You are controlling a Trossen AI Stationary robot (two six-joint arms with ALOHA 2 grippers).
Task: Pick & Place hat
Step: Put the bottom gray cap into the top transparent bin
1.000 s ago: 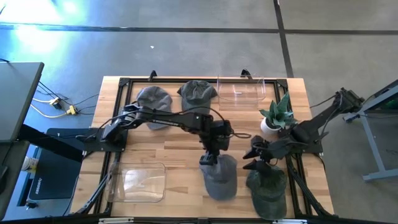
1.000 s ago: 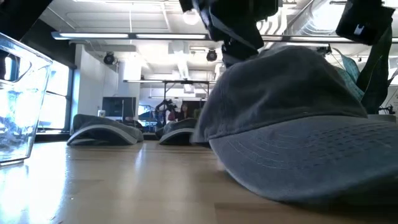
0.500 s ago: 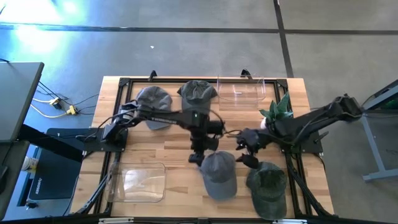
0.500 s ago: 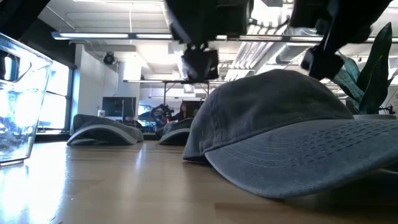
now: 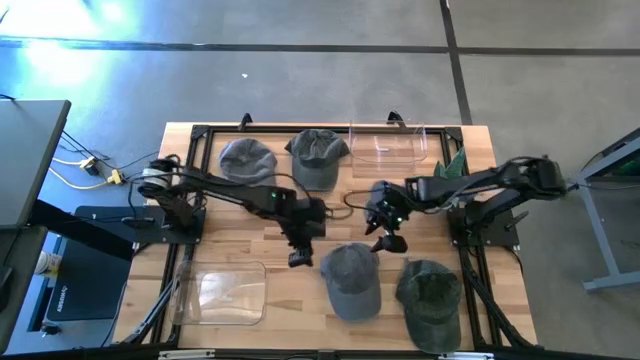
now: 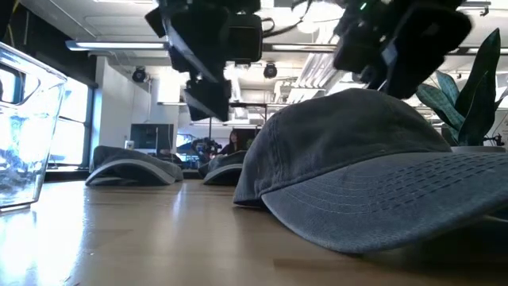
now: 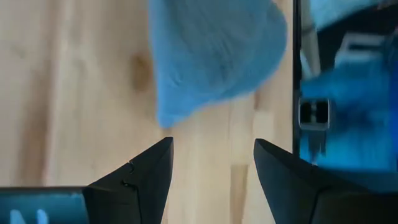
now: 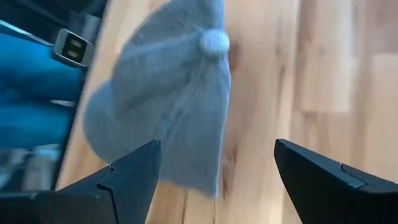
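Observation:
A grey hat (image 5: 351, 280) lies on the table near the front edge, resting on its brim and lower rim; it fills the low view (image 6: 373, 167). My left gripper (image 5: 298, 255) is open and empty above the table, just left of this hat; the hat shows ahead of it in its wrist view (image 7: 214, 56). My right gripper (image 5: 385, 235) is open and empty above the table, just beyond the hat's far right side. Its wrist view shows the hat's crown with the top button (image 8: 214, 42).
A dark green hat (image 5: 430, 297) lies right of the grey one. Two more hats (image 5: 247, 158) (image 5: 318, 152) lie at the far edge. A clear box (image 5: 388, 147) and a potted plant (image 5: 452, 170) stand far right. Another clear box (image 5: 222, 292) stands near left.
My left gripper has come off the grey hat's crown and gone toward the table's left edge. My right gripper has gone from above the dark green hat toward the left and far edges. The grey hat has slid slightly left and now lies free.

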